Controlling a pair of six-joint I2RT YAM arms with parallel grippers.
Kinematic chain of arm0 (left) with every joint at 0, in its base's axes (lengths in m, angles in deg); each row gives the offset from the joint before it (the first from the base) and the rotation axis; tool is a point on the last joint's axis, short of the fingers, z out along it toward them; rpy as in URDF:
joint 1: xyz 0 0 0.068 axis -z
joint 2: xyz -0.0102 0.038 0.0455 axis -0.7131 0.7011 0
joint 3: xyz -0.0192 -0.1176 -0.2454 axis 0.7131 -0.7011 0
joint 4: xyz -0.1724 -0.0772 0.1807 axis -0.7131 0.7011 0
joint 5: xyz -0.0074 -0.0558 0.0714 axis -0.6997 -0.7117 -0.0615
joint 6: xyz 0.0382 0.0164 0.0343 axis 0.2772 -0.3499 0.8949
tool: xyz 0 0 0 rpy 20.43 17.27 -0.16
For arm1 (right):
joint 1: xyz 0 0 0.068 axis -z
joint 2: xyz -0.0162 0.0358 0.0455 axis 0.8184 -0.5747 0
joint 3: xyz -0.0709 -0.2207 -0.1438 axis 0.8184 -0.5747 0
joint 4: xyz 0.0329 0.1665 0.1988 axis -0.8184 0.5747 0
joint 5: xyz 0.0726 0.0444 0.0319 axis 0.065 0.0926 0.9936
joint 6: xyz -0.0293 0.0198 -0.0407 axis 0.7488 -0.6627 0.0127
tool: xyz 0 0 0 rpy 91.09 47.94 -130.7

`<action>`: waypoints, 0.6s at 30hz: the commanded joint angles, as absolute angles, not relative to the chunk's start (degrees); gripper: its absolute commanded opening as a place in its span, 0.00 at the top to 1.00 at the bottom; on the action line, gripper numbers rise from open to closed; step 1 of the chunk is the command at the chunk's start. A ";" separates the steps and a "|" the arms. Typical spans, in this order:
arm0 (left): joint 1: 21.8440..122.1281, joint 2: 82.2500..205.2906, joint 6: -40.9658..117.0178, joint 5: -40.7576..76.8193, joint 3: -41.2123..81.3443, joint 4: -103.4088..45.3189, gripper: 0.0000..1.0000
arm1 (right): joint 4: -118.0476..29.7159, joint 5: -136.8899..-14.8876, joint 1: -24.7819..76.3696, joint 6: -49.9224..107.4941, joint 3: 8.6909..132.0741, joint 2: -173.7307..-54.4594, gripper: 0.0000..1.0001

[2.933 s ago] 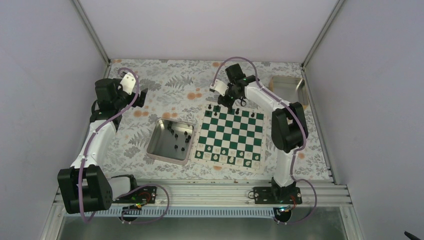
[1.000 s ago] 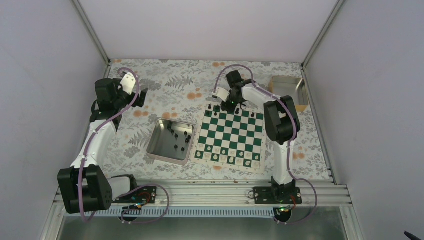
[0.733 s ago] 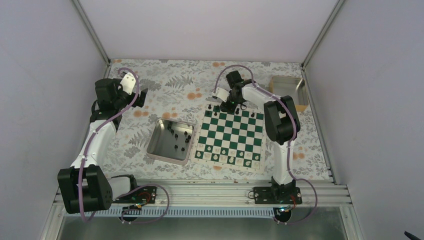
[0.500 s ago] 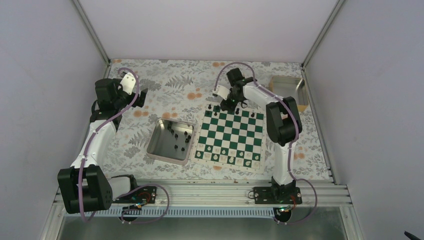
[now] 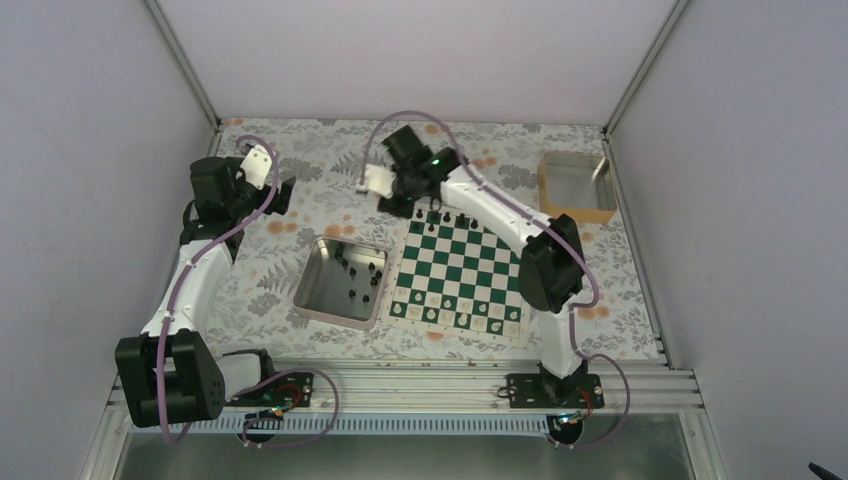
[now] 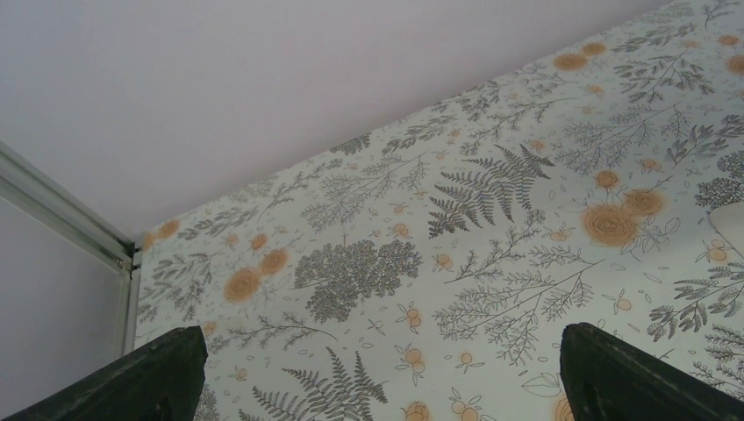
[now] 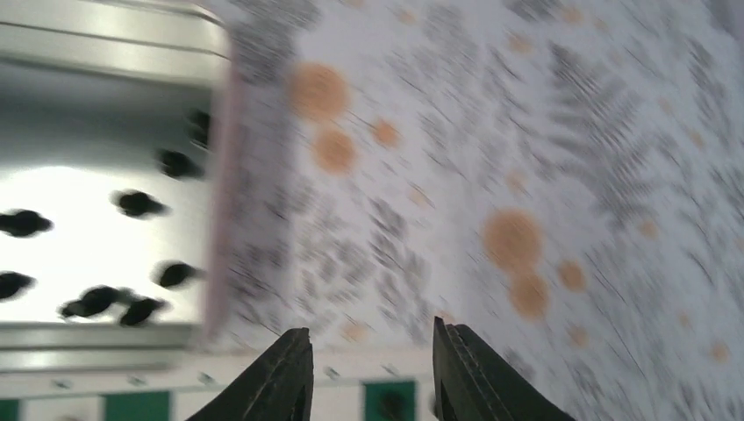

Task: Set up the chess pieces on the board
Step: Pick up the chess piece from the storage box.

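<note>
We see right gripper (image 7: 370, 340) parted, gripping nothing, over far-left corner of board (image 5: 460, 268). Left gripper (image 6: 379, 342) spread wide, empty, over cloth (image 6: 439, 219).

The left arm (image 5: 190, 285) and right arm (image 5: 490, 205) match: white tubular links joined by chunky black joint housings, each rising from a black base plate (image 5: 540, 388) bolted to the aluminium rail (image 5: 400, 385). Lilac cables (image 5: 400, 117) loop along both arms from the rail end outward. Farthest from the rail sits a white camera block (image 5: 377, 180) and, on the right arm, a green light (image 5: 435, 160). The jaws are dark, tapered wedges.
</note>
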State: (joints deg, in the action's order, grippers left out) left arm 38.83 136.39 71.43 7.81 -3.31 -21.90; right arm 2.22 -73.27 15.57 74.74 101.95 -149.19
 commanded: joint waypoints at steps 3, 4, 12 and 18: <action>38.64 136.46 71.67 7.18 -2.97 -21.98 0.00 | 5.76 -72.54 6.05 73.70 104.33 -152.74 0.63; 38.63 136.48 71.67 7.18 -2.97 -21.94 0.00 | 6.30 -72.09 5.14 73.74 104.36 -153.35 0.64; 38.63 136.81 71.71 7.03 -3.06 -22.19 0.00 | 12.09 -71.81 2.25 73.80 103.46 -155.53 0.68; 38.64 137.25 71.84 6.36 -2.90 -22.11 0.00 | 14.96 -71.33 2.02 73.38 100.97 -154.99 0.68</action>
